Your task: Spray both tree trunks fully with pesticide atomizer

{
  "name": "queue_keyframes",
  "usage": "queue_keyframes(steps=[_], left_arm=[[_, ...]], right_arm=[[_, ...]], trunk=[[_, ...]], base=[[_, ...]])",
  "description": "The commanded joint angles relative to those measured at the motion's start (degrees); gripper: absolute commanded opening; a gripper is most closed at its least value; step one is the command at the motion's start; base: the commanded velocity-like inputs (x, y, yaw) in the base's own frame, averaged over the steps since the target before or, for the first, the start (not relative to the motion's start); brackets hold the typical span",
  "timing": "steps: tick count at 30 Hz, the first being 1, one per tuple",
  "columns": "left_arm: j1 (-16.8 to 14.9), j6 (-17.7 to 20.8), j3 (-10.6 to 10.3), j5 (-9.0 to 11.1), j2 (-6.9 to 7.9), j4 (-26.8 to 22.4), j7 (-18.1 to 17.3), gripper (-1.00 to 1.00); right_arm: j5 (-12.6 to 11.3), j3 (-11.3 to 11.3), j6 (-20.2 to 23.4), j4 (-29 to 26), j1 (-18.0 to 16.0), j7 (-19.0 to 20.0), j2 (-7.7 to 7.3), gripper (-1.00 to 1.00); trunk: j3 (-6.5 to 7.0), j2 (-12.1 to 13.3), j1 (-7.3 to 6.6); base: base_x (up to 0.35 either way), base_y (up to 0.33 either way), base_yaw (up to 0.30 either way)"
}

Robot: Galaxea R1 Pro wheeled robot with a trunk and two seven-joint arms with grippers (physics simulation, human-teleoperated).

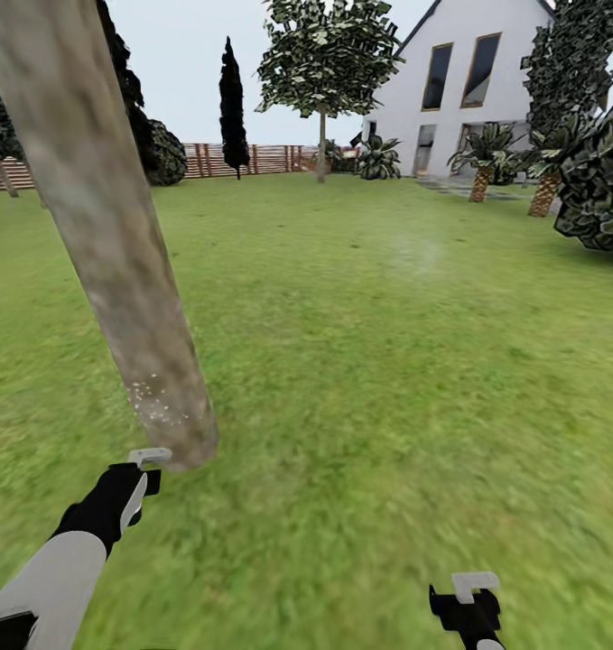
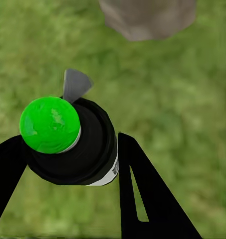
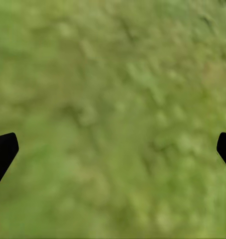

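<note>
The pesticide atomizer (image 2: 75,149), a black bottle with a bright green round cap and a grey trigger, sits between the black fingers of my left gripper (image 1: 136,483), which is shut on it. Just ahead of that gripper, the thick mottled grey-brown tree trunk (image 1: 107,253) rises from the grass; its base (image 2: 147,17) also appears in the left wrist view. White specks (image 1: 153,403) dot the trunk low down. My right gripper (image 1: 469,603) hangs open over bare grass (image 3: 113,99), low at the right. A second tree (image 1: 322,135) with a bare trunk stands far off by the fence.
Open lawn (image 1: 387,361) stretches ahead and to the right. A wooden slat fence (image 1: 252,159) closes the far side. A white house (image 1: 469,81), palms (image 1: 480,167) and a dark leafy bush (image 1: 599,190) stand at the far right.
</note>
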Motion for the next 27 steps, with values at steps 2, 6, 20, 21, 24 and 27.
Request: queue_keyframes(steps=[2,6,20,21,24,27], left_arm=[[-0.05,0.29,0.19,-0.63,-0.06,-0.08,-0.19,-1.00],[-0.05,0.31,0.24,-0.71,0.03,-0.16,-0.19,-1.00],[-0.05,0.34,0.27,-0.69,0.03,-0.09,-0.19,-1.00],[-0.05,0.33,0.27,-0.70,0.03,-0.10,-0.19,-1.00],[-0.05,0.33,0.27,-0.71,0.03,-0.13,-0.19,-1.00],[-0.05,0.31,0.27,-0.71,0.03,-0.16,-0.19,-1.00]], right_arm=[[-0.25,0.48,-0.09,0.02,-0.01,-0.22,0.01,1.00],[-0.25,0.48,-0.08,0.01,-0.01,-0.22,0.02,1.00],[-0.25,0.48,-0.09,-0.01,-0.01,-0.13,0.02,1.00],[-0.25,0.48,-0.09,-0.01,-0.01,-0.13,0.05,1.00],[-0.25,0.48,-0.09,0.01,-0.01,-0.13,0.08,1.00],[-0.25,0.48,-0.09,0.02,-0.01,-0.13,0.08,1.00]], trunk=[[-0.05,-0.02,0.00],[-0.05,-0.02,0.00],[-0.05,-0.02,0.00],[-0.05,-0.02,0.00],[-0.05,-0.02,0.00],[-0.05,-0.02,0.00]], base=[[0.095,-0.267,0.274],[0.097,-0.267,0.276],[0.161,-0.254,0.055],[0.153,-0.245,0.034],[0.145,-0.248,0.176],[0.141,-0.250,0.269]])
